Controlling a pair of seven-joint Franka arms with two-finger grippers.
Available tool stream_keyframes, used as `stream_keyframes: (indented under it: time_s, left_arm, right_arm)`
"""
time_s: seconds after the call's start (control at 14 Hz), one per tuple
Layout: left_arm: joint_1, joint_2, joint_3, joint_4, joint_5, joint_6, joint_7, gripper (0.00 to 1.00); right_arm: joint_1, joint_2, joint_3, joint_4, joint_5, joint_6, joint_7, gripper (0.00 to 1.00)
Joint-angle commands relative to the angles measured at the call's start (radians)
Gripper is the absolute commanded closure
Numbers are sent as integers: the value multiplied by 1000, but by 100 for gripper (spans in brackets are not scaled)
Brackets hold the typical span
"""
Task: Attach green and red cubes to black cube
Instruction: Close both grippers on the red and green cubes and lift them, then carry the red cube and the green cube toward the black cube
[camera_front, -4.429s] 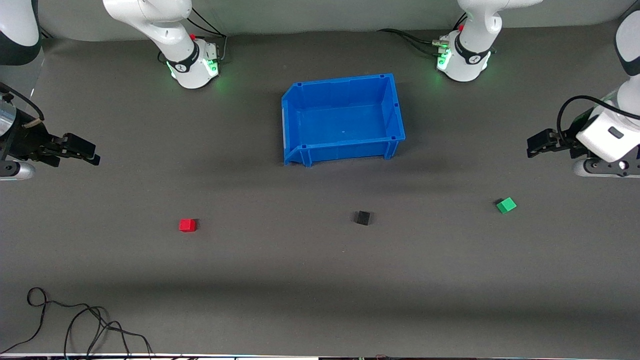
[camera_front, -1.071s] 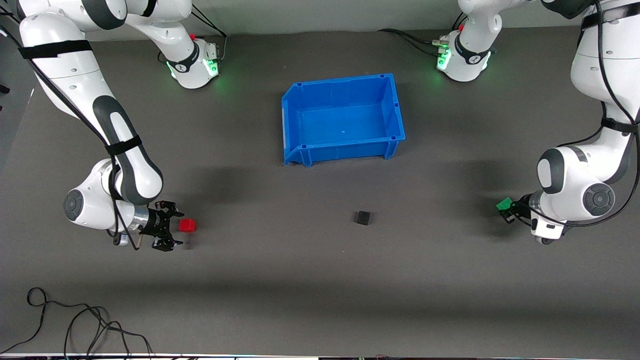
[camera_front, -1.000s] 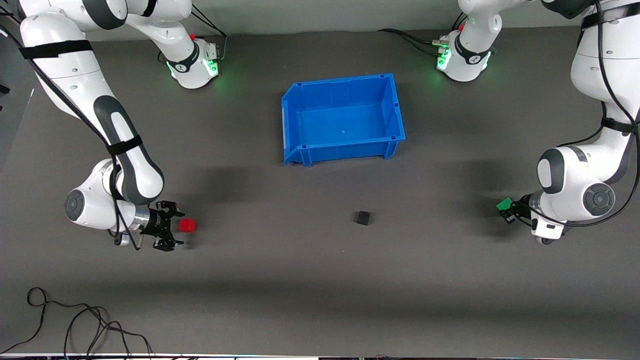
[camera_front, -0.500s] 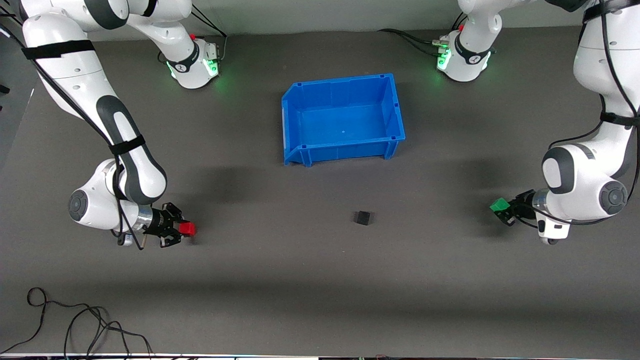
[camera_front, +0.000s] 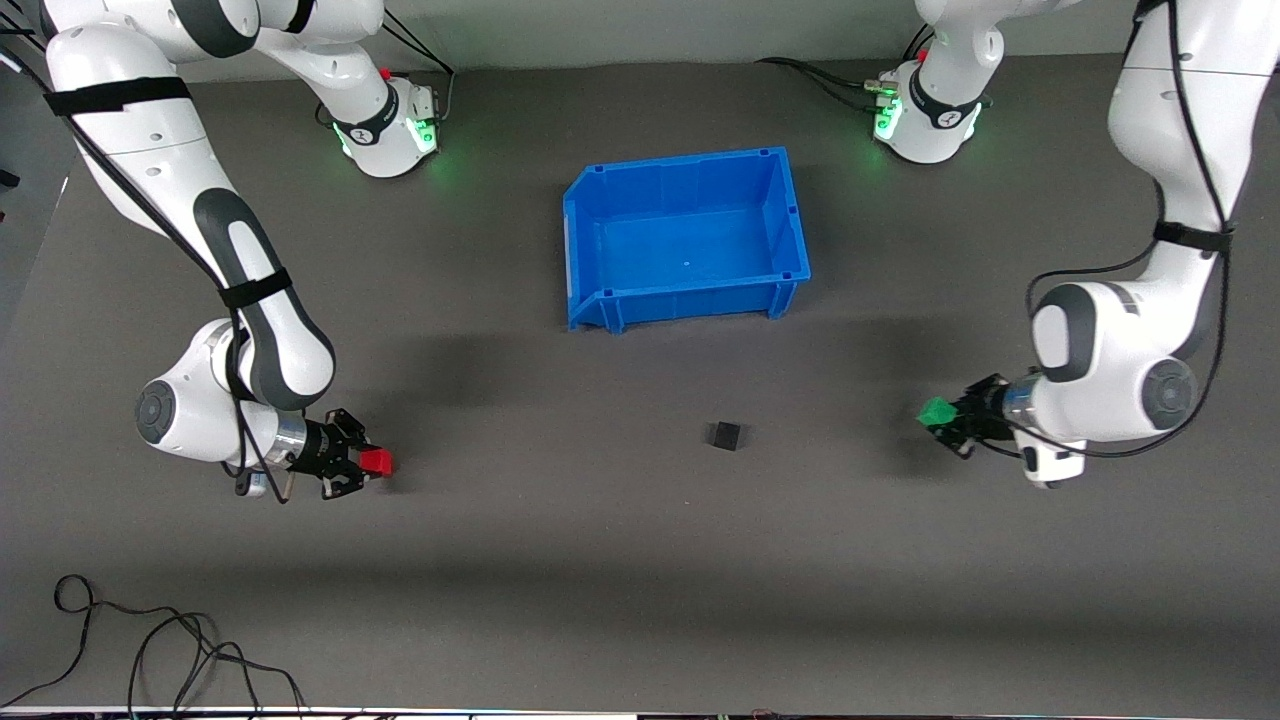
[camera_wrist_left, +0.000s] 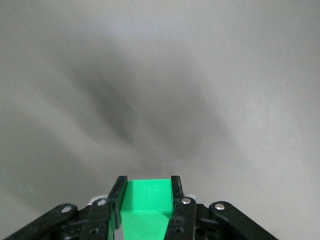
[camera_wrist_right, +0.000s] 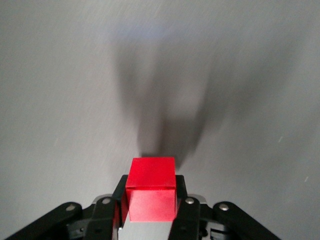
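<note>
a: while both pickups look done, nothing is joined yet. left hand (camera_front: 950, 420) clenched on the small green plastic cube (camera_front: 937, 412), toward the left arm's end of the dark grey counter (camera_front: 640, 560).

b: right hand (camera_front: 362, 464) grasping the small red plastic cube (camera_front: 376, 461) at the right arm's end. small matte black cube (camera_front: 727, 435) sits alone between them, nearer the camera than the blue plastic bin (camera_front: 598, 210). both attachments remain.

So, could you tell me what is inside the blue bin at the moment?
Nothing shows inside the blue bin: its bare blue floor is visible. Only the strip just inside its wall nearest the front camera is covered.
</note>
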Motion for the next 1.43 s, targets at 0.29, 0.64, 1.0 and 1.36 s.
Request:
stream_keyframes:
  time_s: [0.29, 0.64, 1.0, 1.36]
  left_arm:
    - [-227, 87, -11, 85, -5, 116, -443, 100]
    - [-339, 202, -7, 203, 6, 190, -667, 100]
    - [-374, 257, -4, 247, 15, 227, -730, 100]
    - [-389, 273, 16, 241, 52, 241, -732, 100]
  right_arm:
    - [208, -15, -10, 90, 27, -17, 265, 71]
    - [337, 34, -10, 168, 26, 2, 505, 73]
    - [453, 105, -12, 231, 17, 92, 731, 73]
    - [548, 145, -16, 261, 12, 158, 842, 73]
